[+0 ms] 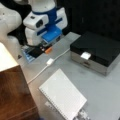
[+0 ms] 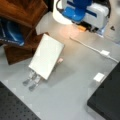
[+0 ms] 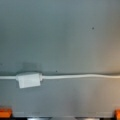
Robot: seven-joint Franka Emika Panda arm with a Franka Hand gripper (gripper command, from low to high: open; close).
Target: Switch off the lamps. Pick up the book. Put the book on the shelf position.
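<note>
Hovering well above the grey worktop, the Panda arm's tool hangs just up and to a front view's left of the inline switch on a white cable. In the wrist view its orange fingertips sit at the two bottom corners, spread wide and pinching nothing, with the switch lying on the worktop ahead of them and left of centre.

Reading a front view from its left: the shelf position, a dark reddish-brown wooden block, stands down and left of the switch with nothing of the task on its top. The book, white with its spiral binding along one long edge, lies below the switch and well apart from the tool. In a front view the book leans with its lower end at a small silver rack. A black-topped silver box sits to the right of the switch.

By this evidence the lamp step is in hand, and the book is neither lifted nor shelved. A lit white lamp shows behind the tool. Working the switch would call for the tool to be brought squarely over the small white body, since it sits off-centre between the spread fingertips
</note>
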